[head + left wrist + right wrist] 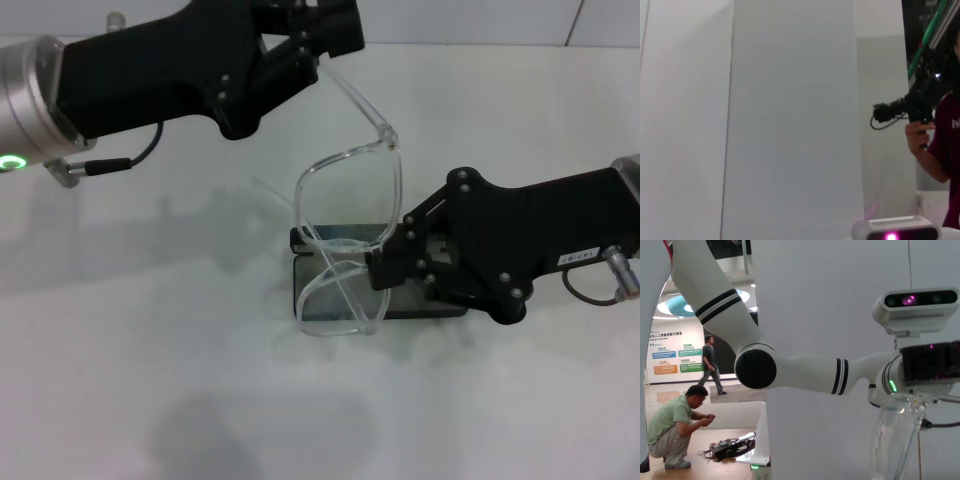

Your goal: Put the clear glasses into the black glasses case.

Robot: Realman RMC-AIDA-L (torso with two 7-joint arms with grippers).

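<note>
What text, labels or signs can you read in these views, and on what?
Nothing can be read for certain.
White sticker on the right gripper: dark characters, too small to read.
Wall posters behind the walking man in the right wrist view: lines of text, too blurred to read.
Maroon shirt of the person in the left wrist view: pale letters cut off at the edge, unreadable.
Black glasses case and clear glasses: no lettering visible.

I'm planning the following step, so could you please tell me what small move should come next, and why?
Probably lower the left hand. It holds one arm of the clear plastic glasses, which hang tilted above the open rectangular black glasses case. The right hand is at the frame over the case.
</note>
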